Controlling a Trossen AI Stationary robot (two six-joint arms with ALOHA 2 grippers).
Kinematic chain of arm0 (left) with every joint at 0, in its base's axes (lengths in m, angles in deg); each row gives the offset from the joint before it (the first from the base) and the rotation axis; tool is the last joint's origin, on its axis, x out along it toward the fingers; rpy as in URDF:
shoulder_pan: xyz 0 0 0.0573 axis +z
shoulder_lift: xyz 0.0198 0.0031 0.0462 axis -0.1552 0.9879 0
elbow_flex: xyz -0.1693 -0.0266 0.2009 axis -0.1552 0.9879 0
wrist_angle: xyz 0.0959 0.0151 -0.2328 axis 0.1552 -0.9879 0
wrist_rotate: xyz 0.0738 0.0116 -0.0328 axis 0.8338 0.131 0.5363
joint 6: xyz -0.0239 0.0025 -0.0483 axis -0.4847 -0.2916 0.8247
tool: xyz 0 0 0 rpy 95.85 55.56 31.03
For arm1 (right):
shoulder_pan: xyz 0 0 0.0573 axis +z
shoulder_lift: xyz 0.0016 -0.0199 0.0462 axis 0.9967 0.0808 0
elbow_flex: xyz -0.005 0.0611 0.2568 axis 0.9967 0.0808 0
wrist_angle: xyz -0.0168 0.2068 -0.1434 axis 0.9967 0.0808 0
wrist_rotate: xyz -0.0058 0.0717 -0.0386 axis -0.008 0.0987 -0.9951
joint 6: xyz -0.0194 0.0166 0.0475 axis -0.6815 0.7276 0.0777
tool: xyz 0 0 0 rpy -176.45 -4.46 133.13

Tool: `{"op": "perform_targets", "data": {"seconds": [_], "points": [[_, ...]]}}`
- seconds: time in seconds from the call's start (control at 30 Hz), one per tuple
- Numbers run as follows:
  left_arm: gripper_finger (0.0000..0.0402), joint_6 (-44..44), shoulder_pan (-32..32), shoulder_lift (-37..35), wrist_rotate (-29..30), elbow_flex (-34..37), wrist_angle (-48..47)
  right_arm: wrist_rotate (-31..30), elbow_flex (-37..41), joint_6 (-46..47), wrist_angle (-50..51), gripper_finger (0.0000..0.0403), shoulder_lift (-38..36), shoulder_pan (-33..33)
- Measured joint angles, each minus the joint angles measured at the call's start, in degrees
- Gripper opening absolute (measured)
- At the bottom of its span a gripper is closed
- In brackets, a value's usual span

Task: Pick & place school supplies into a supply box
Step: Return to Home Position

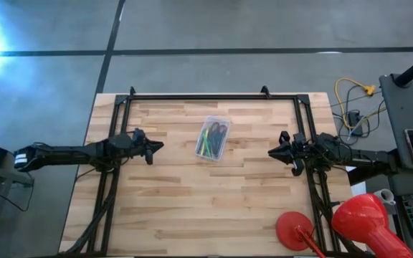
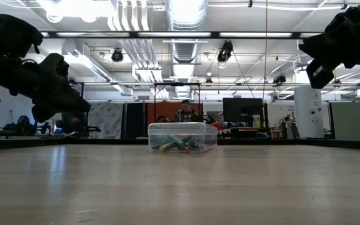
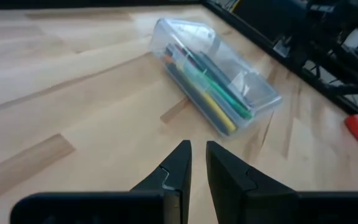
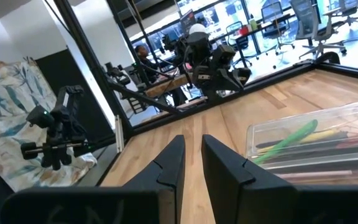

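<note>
The clear supply box (image 1: pixel 213 138) rests flat on its base on the wooden table, slightly toward the far side of centre. In the left wrist view the supply box (image 3: pixel 219 74) holds green, yellow and dark pens lying lengthwise, and the low view shows the supply box (image 2: pixel 182 137) the same way. I can make out scissors in the box, and no supplies lie loose on the table. My left gripper (image 1: pixel 158 147) hovers left of the box and my right gripper (image 1: pixel 272 152) right of it. Both are above the table with fingers nearly together, holding nothing.
A red round-based object (image 1: pixel 296 231) and a larger red object (image 1: pixel 364 221) sit at the table's near right corner. Dark frame rails (image 1: pixel 214 96) run along the far edge and both sides. A person (image 2: pixel 183 112) sits in the room beyond the table.
</note>
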Motion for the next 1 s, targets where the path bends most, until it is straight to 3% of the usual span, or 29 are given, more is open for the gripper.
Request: {"op": "perform_targets", "data": {"seconds": [1.0], "points": [[0.0033,0.0,0.0,3.5,0.0,0.0,0.0,0.0,0.0,0.0,0.0,0.0047,0.0,0.0]]}}
